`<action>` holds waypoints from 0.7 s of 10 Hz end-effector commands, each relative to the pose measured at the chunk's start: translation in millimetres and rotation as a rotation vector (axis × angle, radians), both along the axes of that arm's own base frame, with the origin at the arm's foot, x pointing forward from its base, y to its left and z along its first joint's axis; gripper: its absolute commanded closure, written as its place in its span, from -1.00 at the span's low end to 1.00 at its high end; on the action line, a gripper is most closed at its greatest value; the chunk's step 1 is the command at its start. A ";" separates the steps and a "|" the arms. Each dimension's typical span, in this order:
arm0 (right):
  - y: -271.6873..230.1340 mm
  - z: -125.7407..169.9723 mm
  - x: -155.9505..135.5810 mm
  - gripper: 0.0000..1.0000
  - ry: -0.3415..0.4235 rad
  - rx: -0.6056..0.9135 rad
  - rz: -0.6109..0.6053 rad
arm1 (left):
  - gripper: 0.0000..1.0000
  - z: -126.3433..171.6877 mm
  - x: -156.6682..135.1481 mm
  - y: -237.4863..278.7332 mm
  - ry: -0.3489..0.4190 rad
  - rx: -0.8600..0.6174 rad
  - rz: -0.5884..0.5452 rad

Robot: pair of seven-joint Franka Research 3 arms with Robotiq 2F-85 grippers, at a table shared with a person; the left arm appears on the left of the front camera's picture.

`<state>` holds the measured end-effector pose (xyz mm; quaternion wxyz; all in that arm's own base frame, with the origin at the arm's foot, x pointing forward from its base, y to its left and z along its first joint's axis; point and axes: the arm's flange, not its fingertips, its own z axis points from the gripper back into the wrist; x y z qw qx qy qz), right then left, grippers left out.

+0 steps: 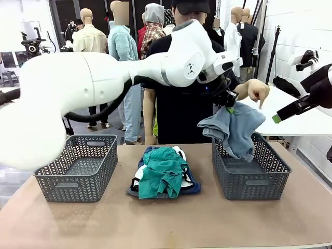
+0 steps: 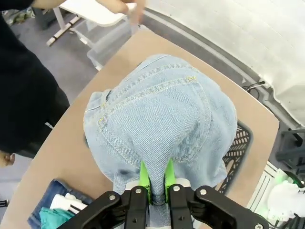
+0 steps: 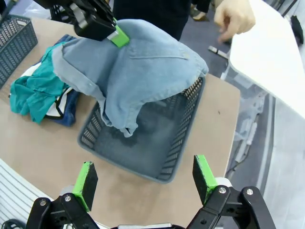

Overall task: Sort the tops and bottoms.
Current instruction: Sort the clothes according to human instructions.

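Note:
My left gripper (image 1: 231, 107) (image 2: 156, 183) (image 3: 113, 34) is shut on faded grey-blue denim bottoms (image 1: 234, 128) (image 2: 162, 121) (image 3: 138, 71), which hang over the right grey basket (image 1: 249, 179) (image 3: 176, 143) with their lower folds at its rim. In the middle of the table lies a pile: the teal-green top (image 1: 163, 174) (image 3: 33, 90) on white shorts with black trim (image 1: 139, 176) and mid-blue denim shorts (image 1: 193, 188) (image 2: 52, 193). High at the right my right gripper (image 1: 282, 114) (image 3: 145, 179) is open and holds nothing.
An empty grey basket (image 1: 78, 168) stands at the left of the table. A person in black stands behind the far edge, one hand (image 1: 257, 91) (image 3: 233, 19) held out near the held denim. A white side table (image 1: 306, 122) is at the right.

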<state>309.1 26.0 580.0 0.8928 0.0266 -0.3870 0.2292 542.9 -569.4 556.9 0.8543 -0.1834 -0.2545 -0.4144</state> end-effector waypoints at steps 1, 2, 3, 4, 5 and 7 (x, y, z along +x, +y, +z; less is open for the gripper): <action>-0.4 -0.3 2.0 -1.00 -0.008 -0.006 -0.004 | 1.00 11.7 -9.2 3.6 -0.015 0.003 0.002; -0.4 -0.3 2.0 -1.00 -0.008 -0.006 -0.004 | 1.00 11.7 -9.2 3.6 -0.015 0.003 0.002; -0.4 -0.3 2.0 -1.00 -0.008 -0.006 -0.004 | 1.00 11.7 -9.2 3.6 -0.015 0.003 0.002; -0.4 -0.3 2.0 -1.00 -0.008 -0.006 -0.004 | 1.00 11.7 -9.2 3.6 -0.015 0.003 0.002; -0.4 -0.3 2.0 -1.00 -0.008 -0.006 -0.004 | 1.00 0.1 0.0 -1.1 -0.003 0.000 -0.002; -0.4 -0.3 2.0 -1.00 -0.008 -0.006 -0.004 | 1.00 -12.4 11.9 -25.6 -0.020 -0.037 -0.089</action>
